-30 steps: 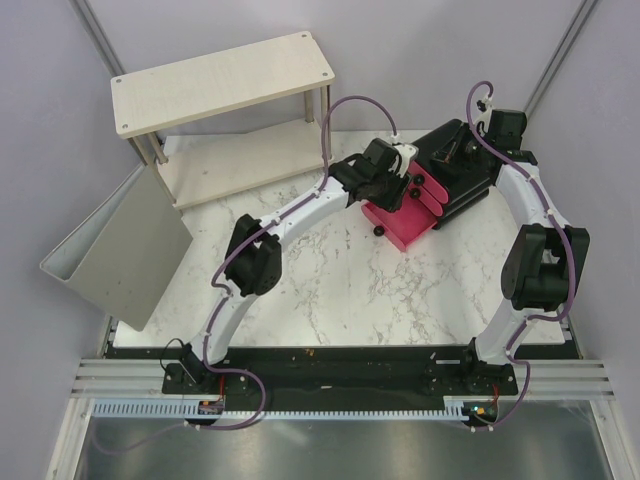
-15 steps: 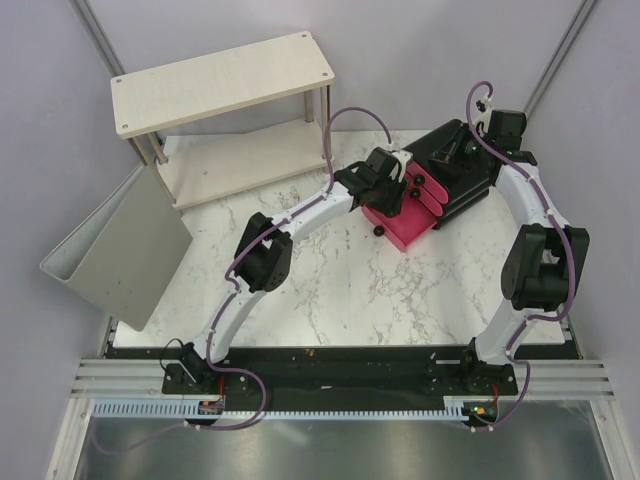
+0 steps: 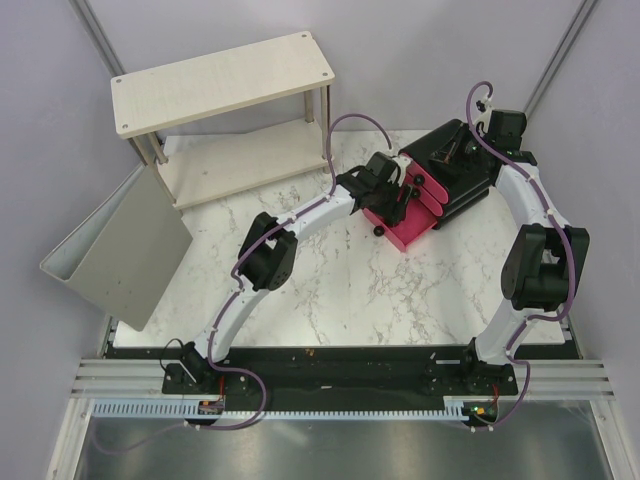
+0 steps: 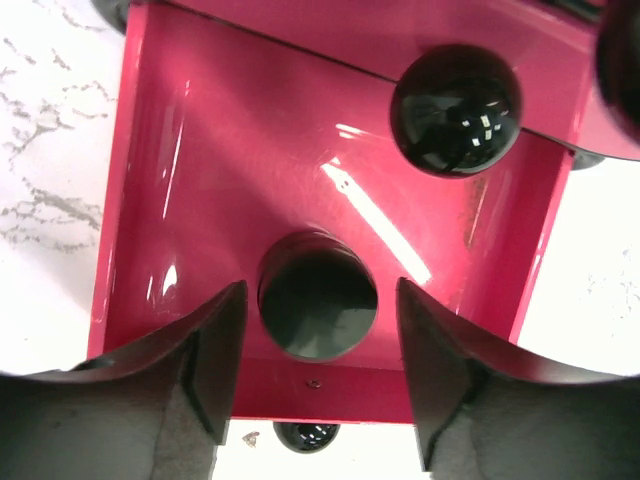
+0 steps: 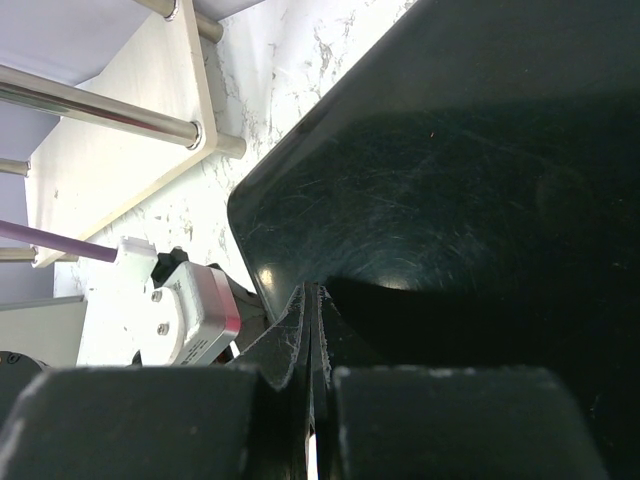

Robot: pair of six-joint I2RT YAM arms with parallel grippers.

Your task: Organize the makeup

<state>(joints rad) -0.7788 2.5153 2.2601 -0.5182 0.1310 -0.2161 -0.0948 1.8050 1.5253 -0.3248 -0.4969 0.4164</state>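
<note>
A round black jar (image 4: pixel 318 310) of the makeup lies on the floor of the pulled-out pink drawer (image 4: pixel 220 160). My left gripper (image 4: pixel 320 292) hangs open just over it, a finger on each side, and neither touches the jar. In the top view the left gripper (image 3: pixel 398 193) is over the pink drawer (image 3: pixel 408 230), which sticks out of the black box (image 3: pixel 465 185). My right gripper (image 5: pixel 312 295) is shut with nothing in it, its tips resting on the box's black top (image 5: pixel 470 180). From above, the right gripper (image 3: pixel 452 150) sits at the box's rear.
A round black knob (image 4: pixel 456 110) of another drawer front overhangs the open drawer, whose own knob (image 4: pixel 305 436) shows below its front. A wooden two-level shelf (image 3: pixel 222 80) stands at the back left. A grey bin (image 3: pixel 120 250) leans off the table's left edge.
My left arm has come down over the pink drawer and its jaws have spread wider. The right arm has not moved.
</note>
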